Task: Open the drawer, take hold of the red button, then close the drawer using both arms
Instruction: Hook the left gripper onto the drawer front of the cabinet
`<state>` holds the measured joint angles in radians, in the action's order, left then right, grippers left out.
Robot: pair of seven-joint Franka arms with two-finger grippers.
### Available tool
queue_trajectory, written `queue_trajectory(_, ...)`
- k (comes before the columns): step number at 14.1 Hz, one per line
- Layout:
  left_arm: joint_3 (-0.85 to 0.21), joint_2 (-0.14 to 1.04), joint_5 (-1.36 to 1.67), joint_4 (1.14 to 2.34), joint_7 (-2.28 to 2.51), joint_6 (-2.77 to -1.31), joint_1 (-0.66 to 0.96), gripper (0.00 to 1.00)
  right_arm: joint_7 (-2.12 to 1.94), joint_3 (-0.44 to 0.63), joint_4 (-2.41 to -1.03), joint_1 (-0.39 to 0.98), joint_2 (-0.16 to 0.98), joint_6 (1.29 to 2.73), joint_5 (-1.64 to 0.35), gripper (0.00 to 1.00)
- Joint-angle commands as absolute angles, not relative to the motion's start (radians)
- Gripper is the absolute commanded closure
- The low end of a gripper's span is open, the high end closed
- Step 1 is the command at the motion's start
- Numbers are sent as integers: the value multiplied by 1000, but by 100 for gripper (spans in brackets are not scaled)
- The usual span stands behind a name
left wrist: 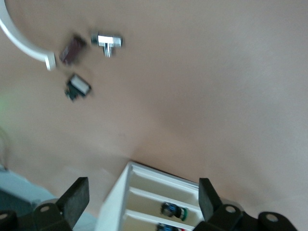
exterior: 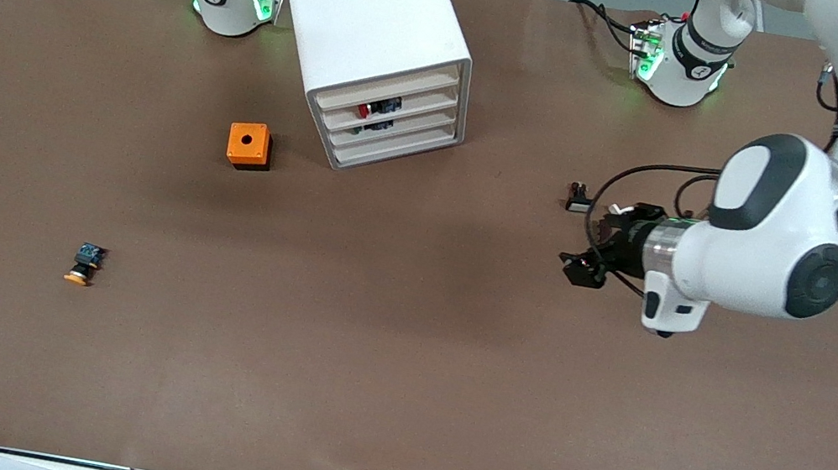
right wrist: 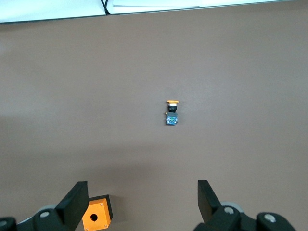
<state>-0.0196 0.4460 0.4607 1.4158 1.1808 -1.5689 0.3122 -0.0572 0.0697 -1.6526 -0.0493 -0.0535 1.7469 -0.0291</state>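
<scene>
The button is lying in the cabinet's drawer. The left gripper, fingers released, is hovering toward the left arm's end; the right gripper is waiting, released, the orange box beside the cabinet.

A robotics lab: two white robot arms mounted on a brown-covered table, aluminium framing and loose cables along its edges.

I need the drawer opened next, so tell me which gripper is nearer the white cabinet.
Probably the left. The left gripper hangs open toward the left arm's end, facing the cabinet; the right gripper, at the left edge of the front view, hangs open above the table.
</scene>
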Motion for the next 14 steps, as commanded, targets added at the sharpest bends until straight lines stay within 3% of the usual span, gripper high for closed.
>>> queue_trajectory(1, -17, 508, 544, 1378, 1349, -1557, 350, 0, -43, 63, -1631, -54, -43, 1740, -15, 0)
queue_trajectory(6, -26, 615, 701, 1352, 1615, -1560, 408, 0, -41, 63, -1631, -54, -43, 1740, -15, 0)
queue_trajectory(14, -156, 725, 767, 1351, 1969, -1542, 394, 1, -41, 64, -1631, -54, -43, 1740, -15, 0)
